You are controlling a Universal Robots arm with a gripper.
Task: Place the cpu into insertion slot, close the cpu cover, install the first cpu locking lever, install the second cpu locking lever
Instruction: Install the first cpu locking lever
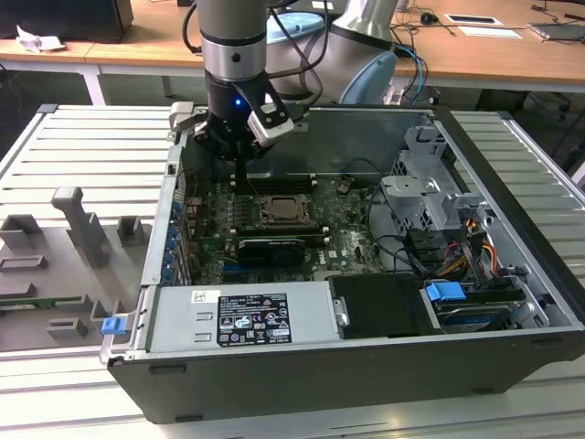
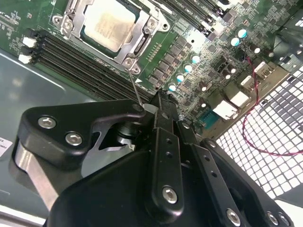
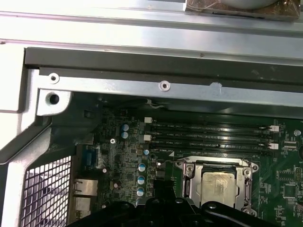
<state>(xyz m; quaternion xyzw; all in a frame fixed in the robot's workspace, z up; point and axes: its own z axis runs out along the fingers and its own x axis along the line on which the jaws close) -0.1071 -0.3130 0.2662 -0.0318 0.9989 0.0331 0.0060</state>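
Observation:
The cpu (image 2: 106,23) lies flat in its socket, its pale metal top showing through the window of the cpu cover (image 2: 138,43), which is folded down around it. In the first wrist view the cpu (image 3: 218,183) and cover (image 3: 189,182) sit just past the gripper's black body. A thin wire locking lever (image 2: 135,88) rises from the socket's corner up to the fingertips. My gripper (image 2: 161,100) hangs beside that corner, fingers together, with the lever's end right next to them. In the exterior view the gripper (image 1: 239,176) stands on the exterior view's left of the socket (image 1: 281,212).
Long memory slots (image 3: 208,135) run beside the socket. The case's metal wall (image 3: 161,85) and a vent grille (image 3: 47,194) are close by. A power supply (image 1: 242,315), a drive cage (image 1: 430,197) and loose cables (image 1: 457,242) fill the rest of the case.

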